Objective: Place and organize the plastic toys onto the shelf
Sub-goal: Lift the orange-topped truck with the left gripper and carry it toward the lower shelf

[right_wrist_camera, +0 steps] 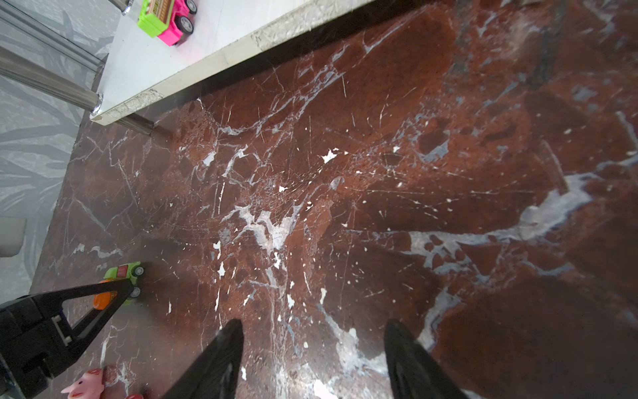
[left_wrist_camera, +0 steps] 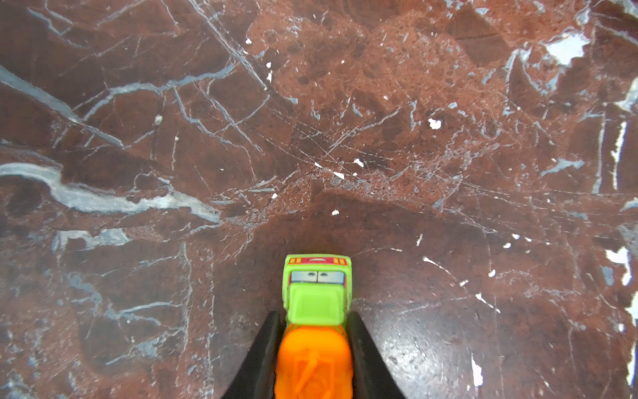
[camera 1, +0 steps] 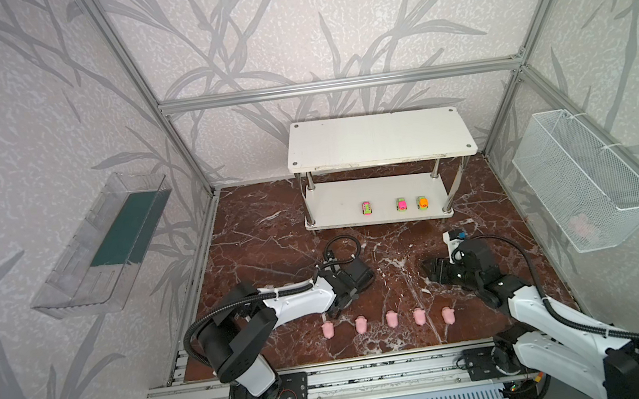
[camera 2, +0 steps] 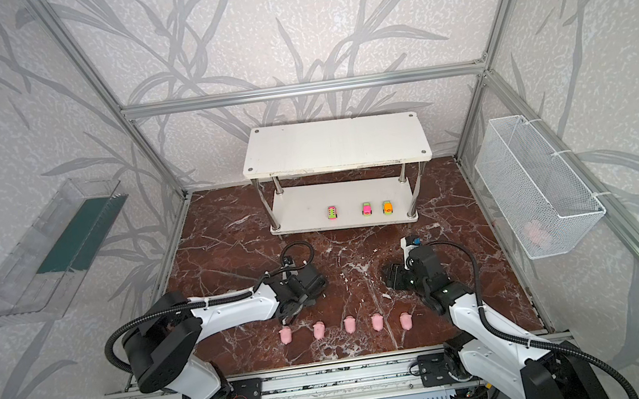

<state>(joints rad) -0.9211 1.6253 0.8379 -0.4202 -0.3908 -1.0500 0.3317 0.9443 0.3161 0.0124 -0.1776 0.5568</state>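
Starting with the big brown worktop (camera 1: 270, 223). Seeing the white shelf (camera 1: 379, 138) standing at the far end of it, with a top board, a lower board and shiny posts (camera 1: 303, 200) at the corners. Spotting a wire basket (camera 1: 584, 182) hanging on the right wall with something pink and blurry inside, and a clear tray (camera 1: 80, 274) hanging on the left wall, both well apart from the toys. Finding the right gripper (right_wrist_camera: 312, 323) hovering low over bare worktop, jaws spreading wide and holding nothing. Finding the left gripper (left_wrist_camera: 314, 314) reaching down just past a row of five pink pigs (camera 1: 392, 319), all lying near the front edge of the worktop and not yet on the shelf. Counting three little cars (camera 1: 401, 204) already sitting in a line on the lower board, toward its right side. Looking last at the green and orange car (left_wrist_camera: 316, 293): sitting with its wheels on the worktop, right between the left jaws, with the jaws squeezing narrow on both sides of its orange back half. Pointing its long way straight out from the jaws, nose forward. Guessing at lifting next, then carrying toward the shelf, well ahead of the left arm. Watching out for the top board and the posts when sliding in low, and aiming for the bare left part of the lower board beside the other cars.
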